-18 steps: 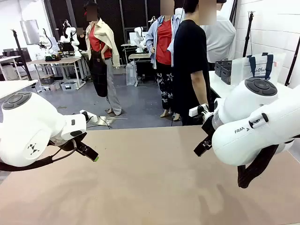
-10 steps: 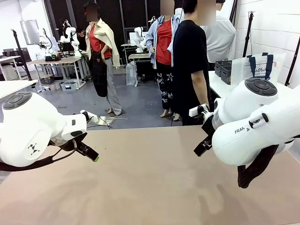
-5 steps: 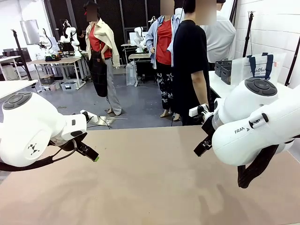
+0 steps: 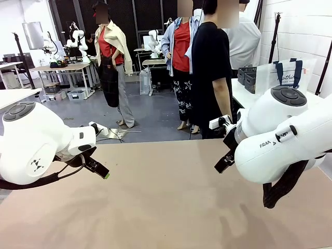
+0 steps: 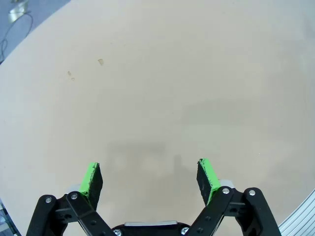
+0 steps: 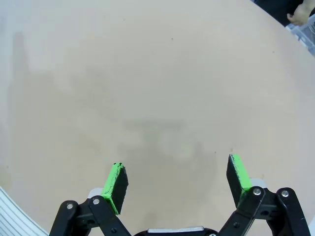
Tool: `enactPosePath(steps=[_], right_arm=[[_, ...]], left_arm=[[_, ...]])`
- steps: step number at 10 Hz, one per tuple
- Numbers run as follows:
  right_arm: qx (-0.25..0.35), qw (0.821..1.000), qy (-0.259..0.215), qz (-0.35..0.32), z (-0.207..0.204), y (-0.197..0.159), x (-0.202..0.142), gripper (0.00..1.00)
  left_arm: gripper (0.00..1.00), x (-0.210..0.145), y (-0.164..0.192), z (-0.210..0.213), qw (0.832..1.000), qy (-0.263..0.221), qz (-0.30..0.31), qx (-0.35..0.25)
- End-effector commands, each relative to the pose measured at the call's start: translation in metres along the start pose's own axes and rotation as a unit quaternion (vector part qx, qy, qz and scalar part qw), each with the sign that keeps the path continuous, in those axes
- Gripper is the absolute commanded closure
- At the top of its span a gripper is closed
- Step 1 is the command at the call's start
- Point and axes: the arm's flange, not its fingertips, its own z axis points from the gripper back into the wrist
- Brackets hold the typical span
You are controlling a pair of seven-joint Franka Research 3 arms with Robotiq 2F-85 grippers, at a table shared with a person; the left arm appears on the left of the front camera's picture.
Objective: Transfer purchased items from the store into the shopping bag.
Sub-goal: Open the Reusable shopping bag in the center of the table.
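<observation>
- My left gripper (image 5: 150, 177) hangs above the table (image 4: 166, 207), over the table's left part. The jaws stand wide apart, and between the green pads (image 5: 91, 179) I see bare tabletop.
- My right gripper (image 6: 177, 179) hangs above the table's right part. Its jaws are likewise spread wide, with bare tan surface between its pads (image 6: 117, 184).
- Neither gripper touches the table; each casts a faint shadow on the surface below it.
- The shopping bag (image 4: 286, 77) stands off the table, beyond its far right corner, on a white side surface. It is upright, with its navy handles at the top and a small red tag on its right side.
- The store (image 4: 247, 78) — a dark grey basket — sits off the table too, beyond the same far right corner and just beside the bag, on the side nearer the table's middle.
- I cannot tell what lies inside the basket or the bag — the basket's walls hide its inside and the bag is too far off.
- A person in a black shirt (image 4: 210, 67) stands at the table's far edge, right of its middle.
- A hand (image 6: 298, 17) shows just past the table's edge in the right wrist view.
</observation>
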Motion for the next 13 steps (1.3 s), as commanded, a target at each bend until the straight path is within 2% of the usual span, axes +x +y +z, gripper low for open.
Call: enactPosePath(steps=[1, 13], right_arm=[[0.000, 1.000, 0.000, 0.000, 0.0000, -0.0001, 0.0000, 0.00], [0.000, 1.000, 0.000, 0.000, 0.0000, -0.0001, 0.0000, 0.00]], left_arm=[[0.00, -0.0004, 0.0013, 0.0000, 1.000, 0.000, 0.002, 0.000], [0.00, -0.0004, 0.0013, 0.0000, 1.000, 0.000, 0.002, 0.000]])
